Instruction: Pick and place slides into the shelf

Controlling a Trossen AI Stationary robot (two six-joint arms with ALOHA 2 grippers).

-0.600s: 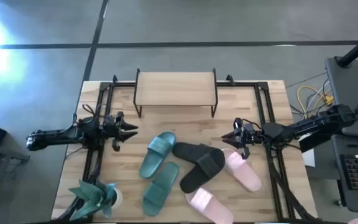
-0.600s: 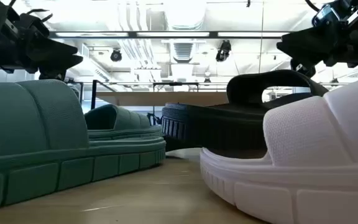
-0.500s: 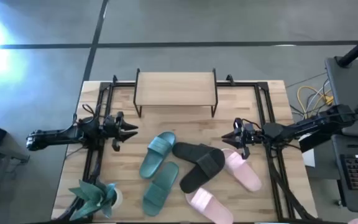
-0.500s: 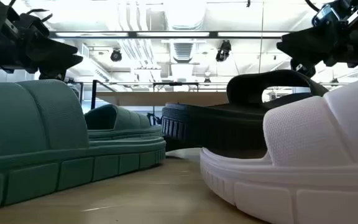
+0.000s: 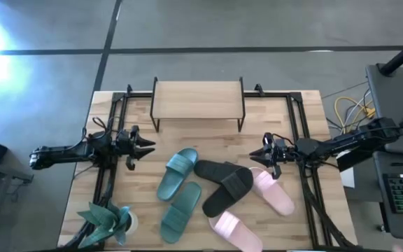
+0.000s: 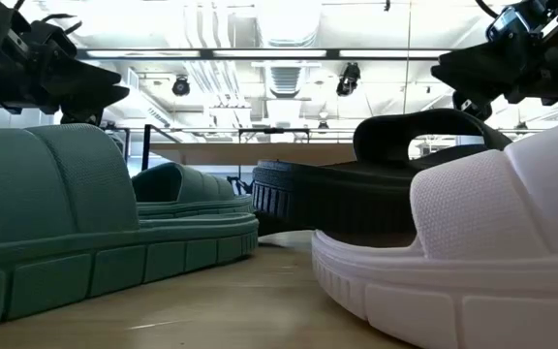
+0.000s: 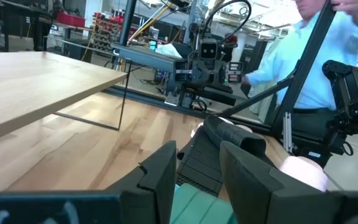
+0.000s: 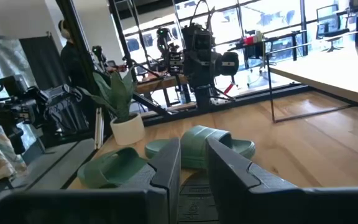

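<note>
Six slides lie loose on the table's middle and near part: a teal-green pair [image 5: 177,173] [image 5: 180,210], a black pair [image 5: 222,170] [image 5: 228,193] crossing one another, and a light pink pair [image 5: 272,191] [image 5: 234,230]. The shelf [image 5: 198,100], a light plank on thin black legs, stands at the far middle with nothing on it. My left gripper [image 5: 145,147] [image 7: 197,152] hovers left of the teal slides, open and pointing at them. My right gripper [image 5: 257,155] [image 8: 193,149] hovers right of the black slides, above a pink one, open by a narrow gap.
A teal-green potted plant [image 5: 107,220] stands at the near left corner. Black frame rails [image 5: 110,140] run along the table's left, right and far sides. A person [image 7: 303,56] stands beyond the right edge. Bare wood [image 5: 194,136] lies between the shelf and the slides.
</note>
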